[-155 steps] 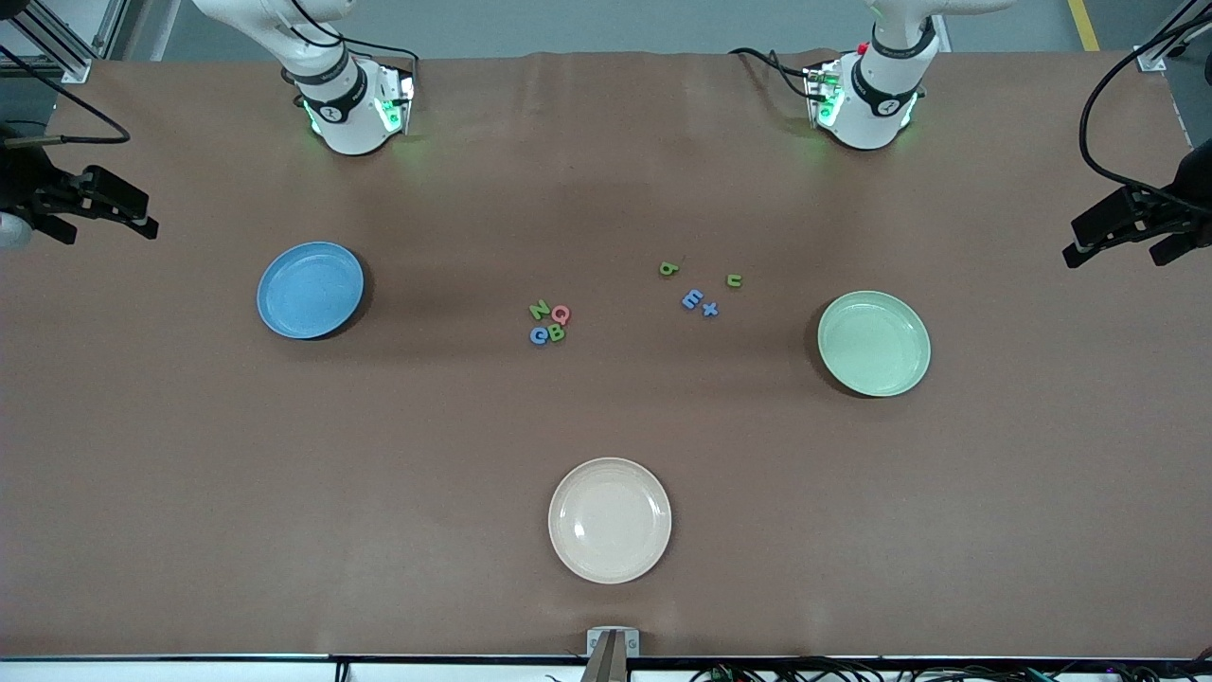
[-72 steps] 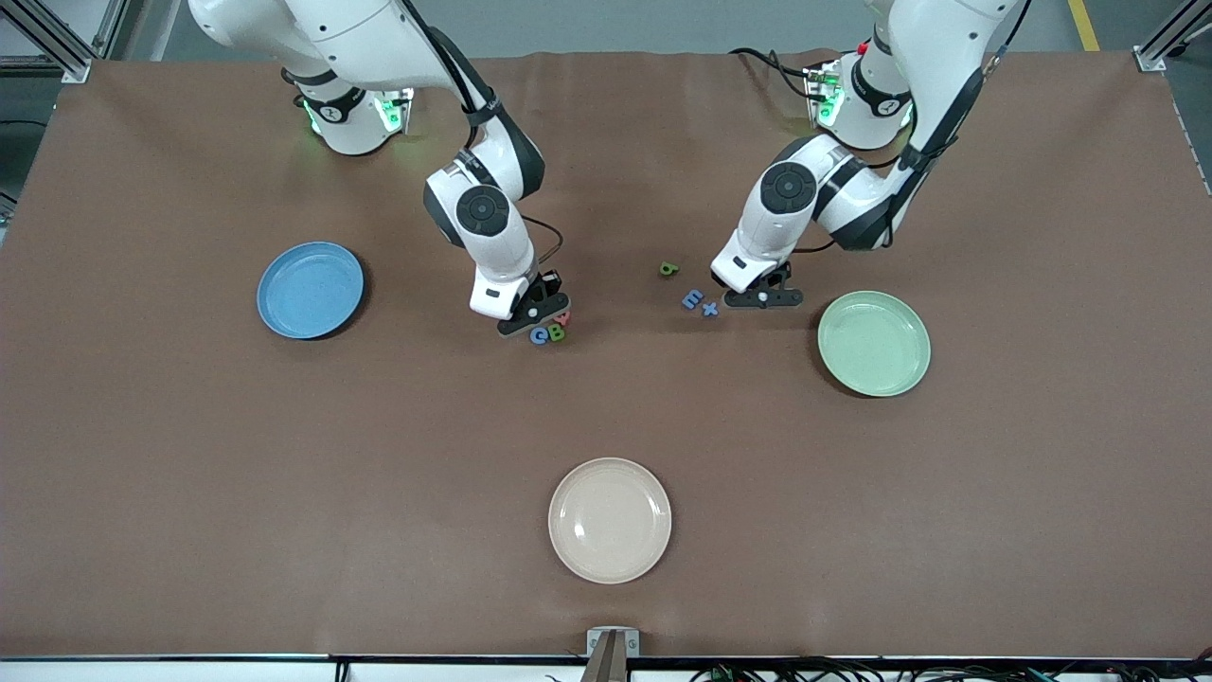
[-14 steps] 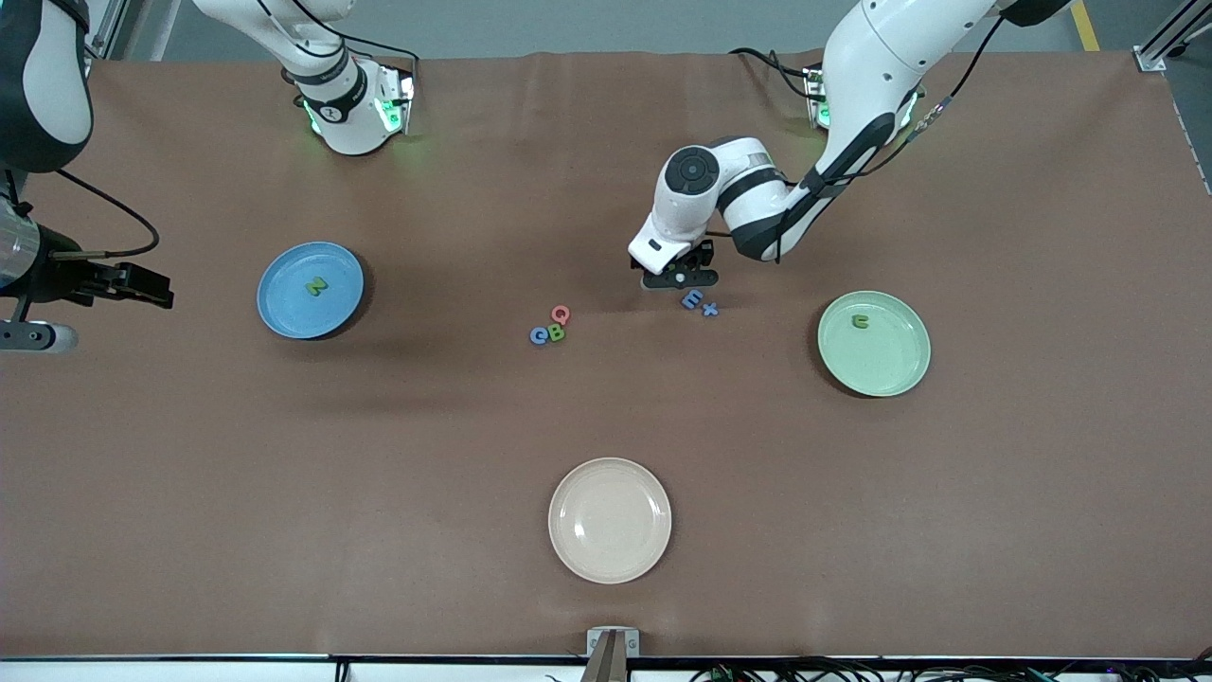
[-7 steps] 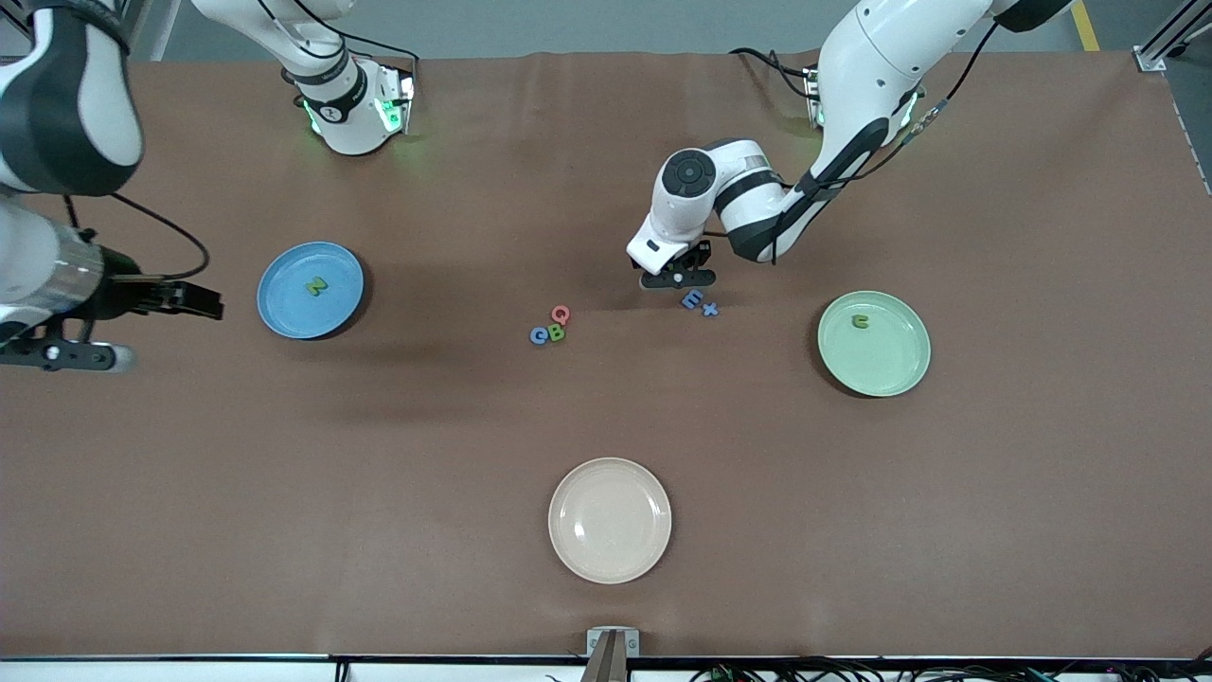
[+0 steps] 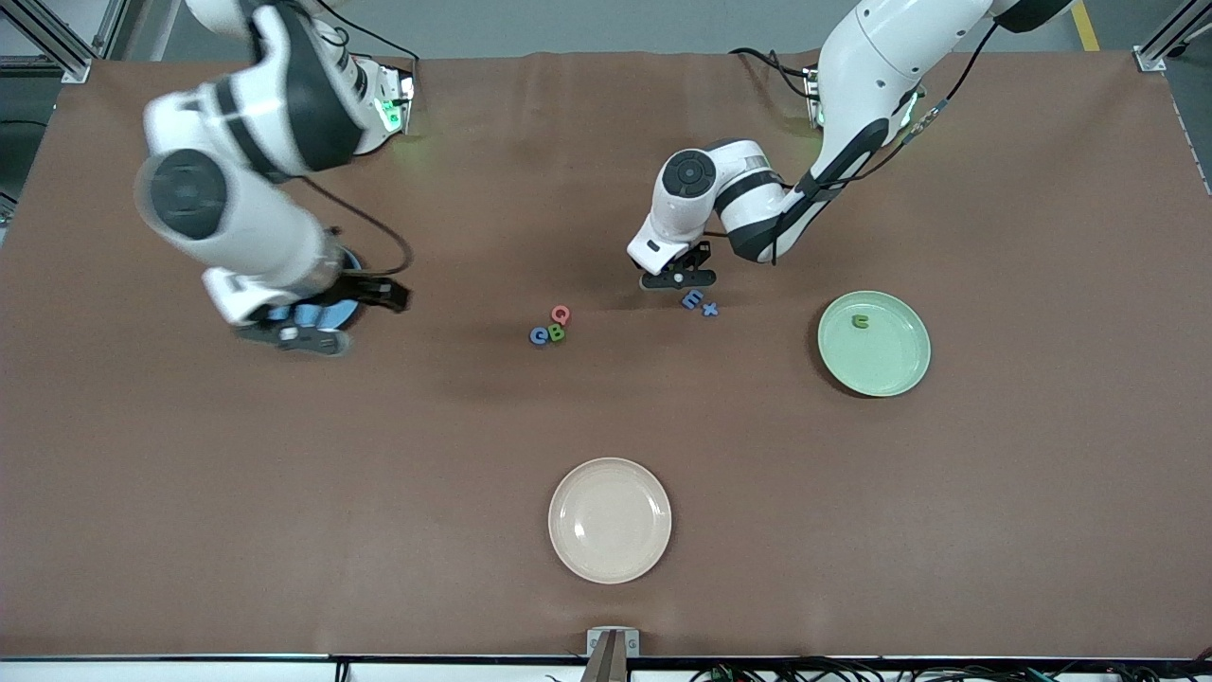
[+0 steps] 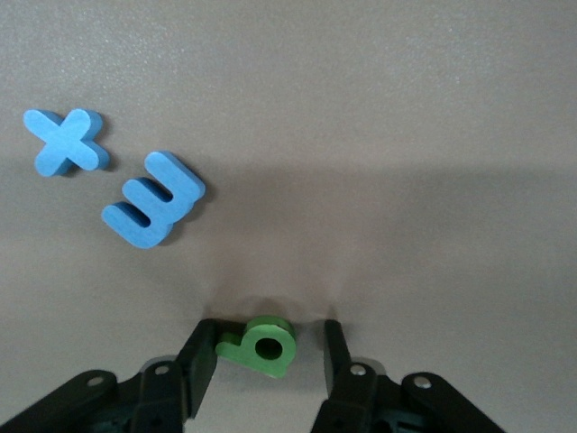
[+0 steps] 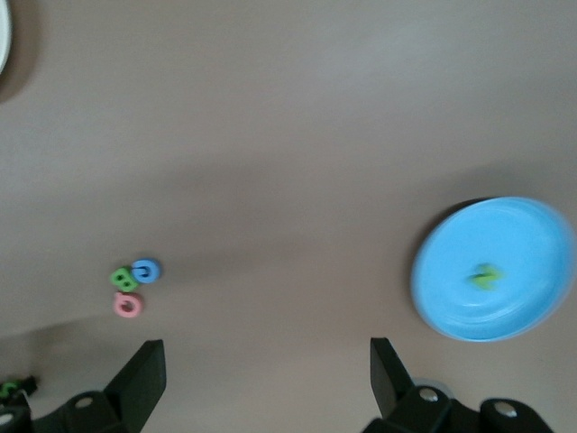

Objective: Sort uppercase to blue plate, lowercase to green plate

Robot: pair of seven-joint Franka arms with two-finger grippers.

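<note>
**Front view.** A brown, matte desk (image 5: 379, 474) fills the frame. The left end effector (image 5: 677, 278) is down at the desk in the upper middle, and its body hides what lies between its fingers. Just below it lie the blue m (image 5: 692, 300) and the cross-shaped blue t (image 5: 709, 309). The smooth, round green plate (image 5: 881, 365), toward the left arm's end, holds the green u (image 5: 860, 322). At the frame's centre the pink Q (image 5: 561, 314), blue G (image 5: 539, 335) and green B (image 5: 557, 332) lie bunched together. The right end effector (image 5: 292, 337) hangs over the blue plate (image 5: 327, 313) and covers most of it. A cream plate (image 5: 610, 520) lies low in the frame.

**Left wrist view.** Only here does the green b (image 6: 266, 345) show clearly. It is thick, soft-edged foam lying flat between the black fingers (image 6: 200, 361), which have narrowed around it. One finger is at its stem, and a slim gap remains at the other. The m and t lie close by.

**Right wrist view.** The fingers (image 7: 144, 370) stand wide apart with nothing between them. This view shows the glossy blue plate whole, with the green N (image 7: 485, 276) on it.
</note>
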